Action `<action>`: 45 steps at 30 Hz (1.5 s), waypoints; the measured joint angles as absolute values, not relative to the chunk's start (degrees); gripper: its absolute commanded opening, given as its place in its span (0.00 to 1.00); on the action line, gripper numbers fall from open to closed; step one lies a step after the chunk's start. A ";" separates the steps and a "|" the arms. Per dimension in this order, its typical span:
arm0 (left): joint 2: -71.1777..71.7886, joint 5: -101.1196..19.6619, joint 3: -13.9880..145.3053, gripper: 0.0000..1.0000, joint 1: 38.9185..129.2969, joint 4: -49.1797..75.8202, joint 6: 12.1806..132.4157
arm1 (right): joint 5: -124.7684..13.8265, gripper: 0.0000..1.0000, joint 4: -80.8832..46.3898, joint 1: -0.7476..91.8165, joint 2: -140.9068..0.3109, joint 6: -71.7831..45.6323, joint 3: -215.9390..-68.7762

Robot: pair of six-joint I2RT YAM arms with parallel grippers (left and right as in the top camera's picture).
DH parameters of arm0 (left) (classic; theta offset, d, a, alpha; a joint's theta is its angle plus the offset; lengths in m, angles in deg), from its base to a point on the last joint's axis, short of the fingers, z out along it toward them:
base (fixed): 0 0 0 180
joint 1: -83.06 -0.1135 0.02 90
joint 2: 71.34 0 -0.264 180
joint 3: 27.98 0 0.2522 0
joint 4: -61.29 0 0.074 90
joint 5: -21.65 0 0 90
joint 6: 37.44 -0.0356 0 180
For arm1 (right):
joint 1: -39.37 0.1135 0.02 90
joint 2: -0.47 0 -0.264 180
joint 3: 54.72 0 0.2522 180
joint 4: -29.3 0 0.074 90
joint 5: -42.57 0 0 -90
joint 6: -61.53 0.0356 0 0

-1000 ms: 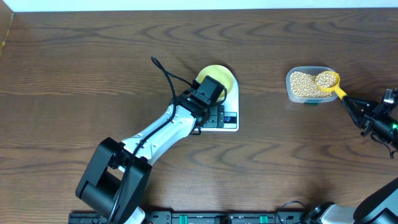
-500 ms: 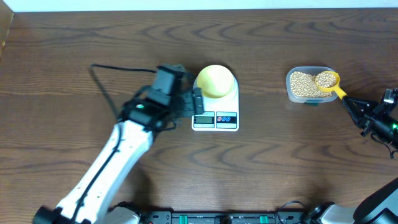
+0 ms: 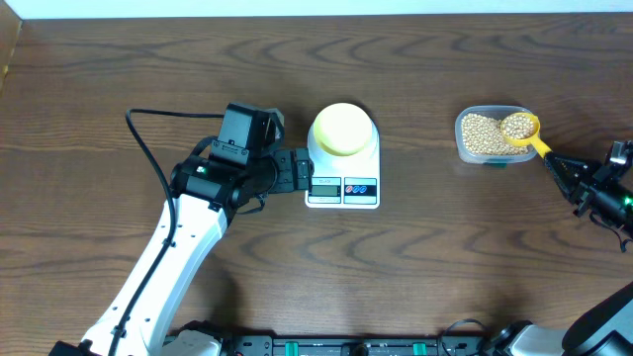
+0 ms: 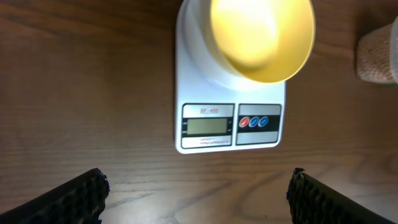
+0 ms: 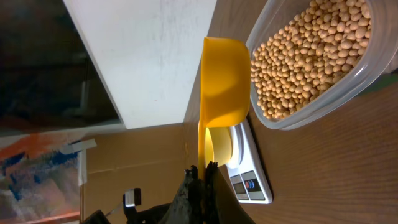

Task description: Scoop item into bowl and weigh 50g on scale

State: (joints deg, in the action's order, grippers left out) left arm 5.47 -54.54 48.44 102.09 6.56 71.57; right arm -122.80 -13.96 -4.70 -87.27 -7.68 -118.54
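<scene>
Well right of the scale (image 3: 341,201), the right gripper (image 3: 551,161) clamps the scoop (image 3: 539,148) by its handle, loose beans (image 3: 480,134) apt to spill; left gripper (image 3: 298,170) gapes empty.

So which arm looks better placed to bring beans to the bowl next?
Right. The right gripper is shut on the handle of the yellow scoop, which sits loaded with beans over the tub. The left gripper is open and empty beside the scale.

Pale-yellow bowl (image 3: 342,130) upright on white scale (image 3: 343,188), seemingly empty, tan beans (image 3: 480,133) well apart
</scene>
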 measured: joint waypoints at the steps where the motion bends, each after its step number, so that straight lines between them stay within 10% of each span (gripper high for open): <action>1: 5.47 -55.35 48.44 0.94 102.04 6.29 71.54 | -122.80 0.01 -13.96 -4.70 -87.27 -7.76 -118.54; 45: 5.47 -63.18 48.44 0.94 101.91 5.24 70.69 | -126.50 0.01 -13.56 -4.70 -87.27 -3.44 -118.54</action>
State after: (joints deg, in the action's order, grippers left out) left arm 5.47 -63.18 48.44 101.91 5.24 70.69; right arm -126.50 -13.56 -4.70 -87.27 -3.44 -118.54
